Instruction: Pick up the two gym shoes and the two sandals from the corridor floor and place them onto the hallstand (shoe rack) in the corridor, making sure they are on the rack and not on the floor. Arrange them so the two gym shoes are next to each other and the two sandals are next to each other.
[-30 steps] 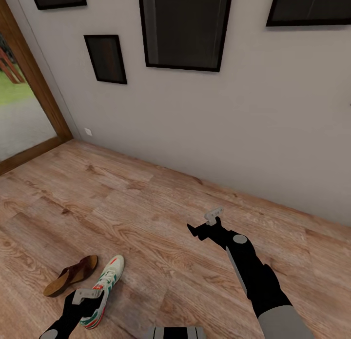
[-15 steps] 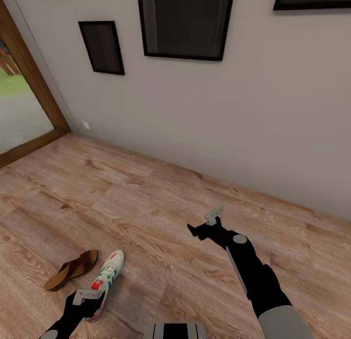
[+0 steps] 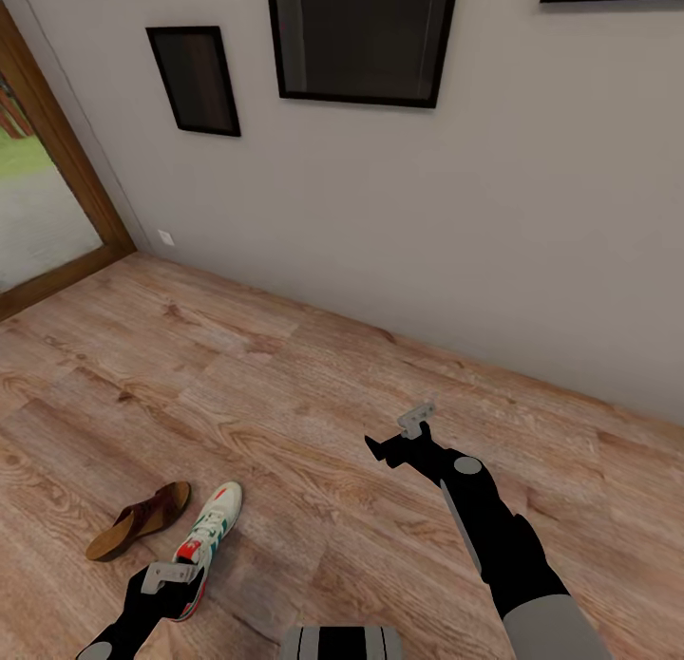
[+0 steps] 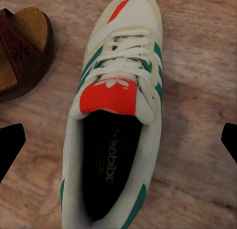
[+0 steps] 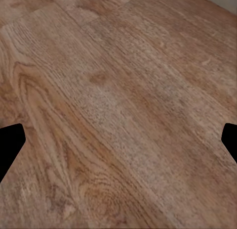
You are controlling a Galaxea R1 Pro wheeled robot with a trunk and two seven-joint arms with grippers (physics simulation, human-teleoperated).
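Hovering over one gym shoe (image 4: 116, 120) on the corridor floor (image 3: 313, 404), left hand (image 4: 118, 140) spread, nothing gripped; one sandal (image 3: 139, 533) just beside it. Right hand (image 3: 401, 434) spread, empty (no footwear racked yet, apparently).

The corridor floor (image 3: 313, 404) looks like matt wood planking, light brown with strong grain swirls and knots. The gym shoe (image 4: 118, 115) has a smooth cream upper that reads as leather-like, flat green stripe panels, woven white laces, a matt red-orange tongue patch and a dark lining with printed lettering. The sandal (image 3: 138, 519) shows a dark brown leather-look strap with cut-out patterning and a tan, cork-like grainy insole. The wall (image 3: 475, 214) is plain matt grey-white. The picture frames (image 3: 195, 81) are black with dark, faintly glossy panes.
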